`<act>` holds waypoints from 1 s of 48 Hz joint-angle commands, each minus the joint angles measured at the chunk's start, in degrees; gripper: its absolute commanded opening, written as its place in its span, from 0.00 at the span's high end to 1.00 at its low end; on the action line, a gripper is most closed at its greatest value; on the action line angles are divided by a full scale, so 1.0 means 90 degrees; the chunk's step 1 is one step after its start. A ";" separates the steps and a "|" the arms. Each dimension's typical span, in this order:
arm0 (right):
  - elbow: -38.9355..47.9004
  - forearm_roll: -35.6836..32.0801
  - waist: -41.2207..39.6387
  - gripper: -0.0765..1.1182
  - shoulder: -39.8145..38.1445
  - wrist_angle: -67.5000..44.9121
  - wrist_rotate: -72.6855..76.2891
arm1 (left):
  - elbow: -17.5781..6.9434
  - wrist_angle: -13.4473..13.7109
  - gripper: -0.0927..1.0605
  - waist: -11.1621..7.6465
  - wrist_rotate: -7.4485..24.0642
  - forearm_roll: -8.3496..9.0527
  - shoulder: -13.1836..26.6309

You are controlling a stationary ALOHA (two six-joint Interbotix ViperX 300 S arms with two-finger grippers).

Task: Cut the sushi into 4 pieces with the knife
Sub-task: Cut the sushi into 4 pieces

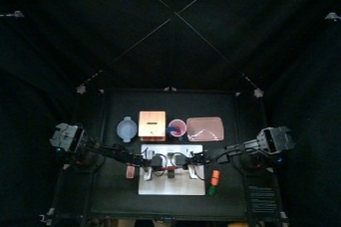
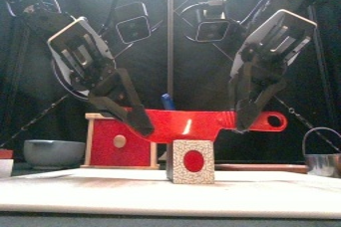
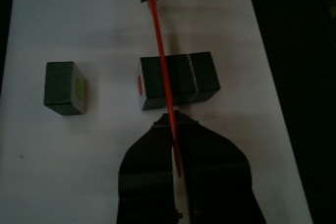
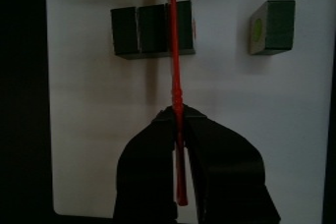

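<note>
While knife [image 3: 159, 61] crosses roll [image 3: 192, 79], loose piece [image 3: 61, 86] sits apart.

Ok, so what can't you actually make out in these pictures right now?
Whether the red knife touches the sushi roll: edge-on in both wrist views, gap unclear in the front view.
The roll's block count: the knife crosses it in the wrist views.
Roll or cut-off piece: the front view shows one end face, hiding whatever is behind.
Things on the white cutting board: too small in the top view.
</note>
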 commanded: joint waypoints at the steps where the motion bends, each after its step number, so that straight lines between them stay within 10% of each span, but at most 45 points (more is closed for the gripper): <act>1: -0.0059 -0.0010 -0.0029 0.72 -0.0088 0.0020 -0.0010 | -0.0029 0.0039 0.68 -0.0127 0.0020 -0.0010 -0.0010; 48: -0.0117 -0.0029 -0.0020 0.72 0.0088 0.0020 -0.0010 | -0.0049 0.0098 0.68 -0.0156 0.0020 -0.0039 0.0137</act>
